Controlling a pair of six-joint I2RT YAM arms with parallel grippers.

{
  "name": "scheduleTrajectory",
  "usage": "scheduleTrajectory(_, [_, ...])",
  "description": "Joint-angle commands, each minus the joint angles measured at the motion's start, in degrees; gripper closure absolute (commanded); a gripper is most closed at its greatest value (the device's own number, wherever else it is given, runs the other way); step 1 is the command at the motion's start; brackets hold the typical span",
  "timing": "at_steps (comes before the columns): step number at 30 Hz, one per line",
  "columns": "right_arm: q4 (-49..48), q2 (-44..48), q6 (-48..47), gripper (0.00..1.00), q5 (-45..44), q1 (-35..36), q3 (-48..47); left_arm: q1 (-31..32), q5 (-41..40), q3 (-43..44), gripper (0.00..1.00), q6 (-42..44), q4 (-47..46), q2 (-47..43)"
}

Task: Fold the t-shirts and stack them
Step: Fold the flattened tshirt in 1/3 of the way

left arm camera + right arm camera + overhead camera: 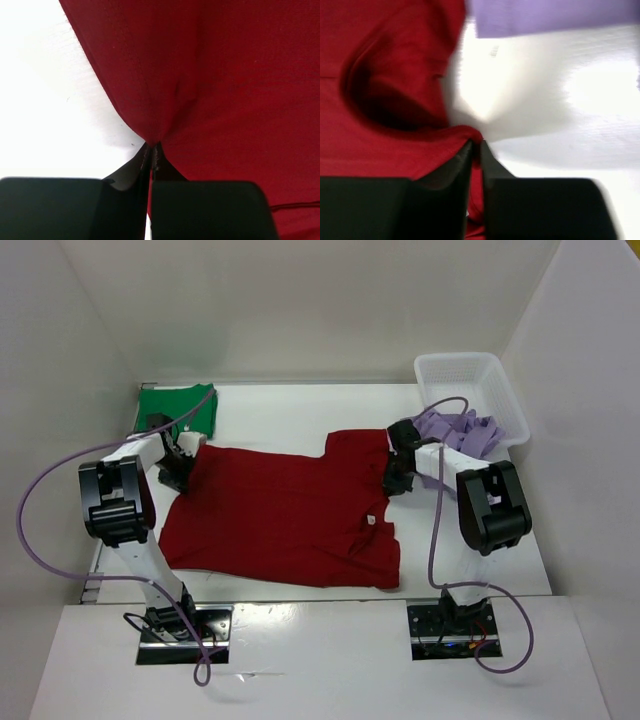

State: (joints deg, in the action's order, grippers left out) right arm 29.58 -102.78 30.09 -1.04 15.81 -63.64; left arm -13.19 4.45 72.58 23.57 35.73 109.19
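Observation:
A dark red t-shirt lies spread out in the middle of the white table, its small white neck label showing near the right side. My left gripper is shut on the shirt's far left corner; the left wrist view shows red cloth pinched between the fingertips. My right gripper is shut on the shirt's right edge by the sleeve, red fabric gathered at its tips. A folded green t-shirt rests at the far left. A lavender t-shirt sits in the basket.
The white lattice basket stands at the far right corner of the table. White walls close in the table on the left, back and right. The arm bases sit on the near ledge.

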Motion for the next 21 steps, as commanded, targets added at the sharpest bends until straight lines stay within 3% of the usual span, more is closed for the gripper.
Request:
scheduleTrajectory(1, [2.6,4.1,0.5,0.90,-0.9,-2.2,0.8,-2.1,-7.3,-4.7,1.00,0.7,-2.9,4.2])
scheduleTrajectory(2, [3.1,4.7,0.5,0.99,-1.5,-2.2,0.8,-2.6,-7.3,-4.7,1.00,1.2,-2.9,3.6])
scheduleTrajectory(3, [3.7,4.7,0.5,1.00,-2.0,-2.8,0.8,-3.9,-8.7,-6.2,1.00,1.2,-2.9,2.9])
scheduleTrajectory(12, [7.4,4.0,-1.3,1.00,-8.3,-6.2,-1.0,-9.2,-12.5,-11.0,1.00,4.7,-2.8,-4.5])
scheduleTrajectory(16, [6.3,2.8,-3.1,0.98,-5.3,-6.2,-3.1,-9.2,-11.5,-11.7,1.00,5.3,-1.4,-6.7])
scheduleTrajectory(17, [5.7,2.0,-4.0,0.88,-4.7,-6.2,-4.4,-9.2,-11.0,-11.7,1.00,5.3,-1.4,-6.7])
scheduleTrajectory(18, [5.7,2.0,-4.6,0.70,-4.0,-6.2,-5.1,-9.2,-10.0,-10.8,0.99,5.3,-0.1,-6.7])
scheduleTrajectory(19, [5.7,2.0,-4.6,0.43,-3.4,-6.2,-6.6,-9.2,-9.5,-10.2,0.93,5.3,0.6,-6.7])
scheduleTrajectory(21, [6.8,3.2,-5.2,0.29,-3.4,-4.7,-7.2,-9.2,-7.9,-8.6,0.72,5.3,2.6,-6.7])
